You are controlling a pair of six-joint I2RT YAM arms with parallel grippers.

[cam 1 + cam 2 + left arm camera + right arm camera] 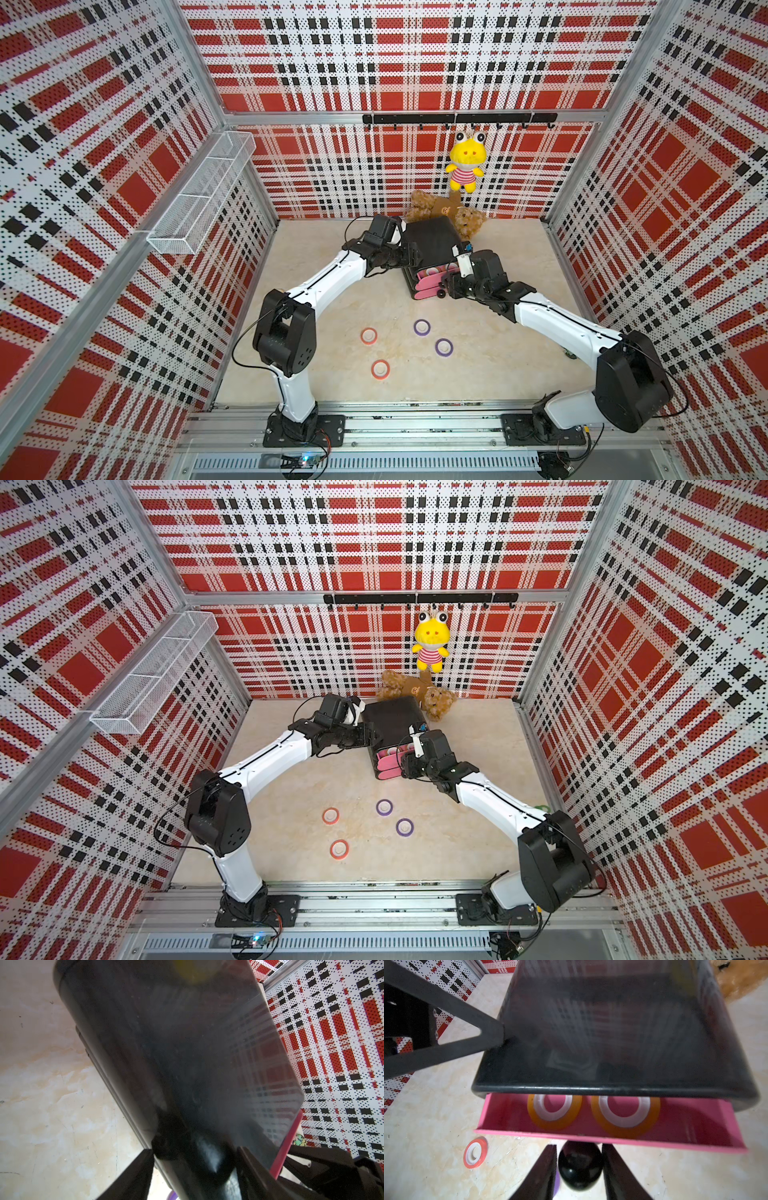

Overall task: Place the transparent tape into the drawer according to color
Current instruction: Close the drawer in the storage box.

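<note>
A small black cabinet [432,239] [392,719] stands at the back of the table with pink drawers [428,284]. Its top drawer [591,1136] is pulled partly out, and two yellow-orange tape rings [534,1114] [625,1130] lie in it. My right gripper [579,1147] is shut on that drawer's black knob [580,1167]. My left gripper [193,1150] [409,255] straddles the cabinet's upper left edge and is clamped on it. On the table in front lie two red rings [369,336] [380,369] and two purple rings [422,327] [444,347].
A brown teddy bear [453,214] lies behind the cabinet. A yellow plush [465,160] hangs from a black hook rail [457,118] on the back wall. A white wire basket [203,195] is fixed to the left wall. Plaid walls close in three sides.
</note>
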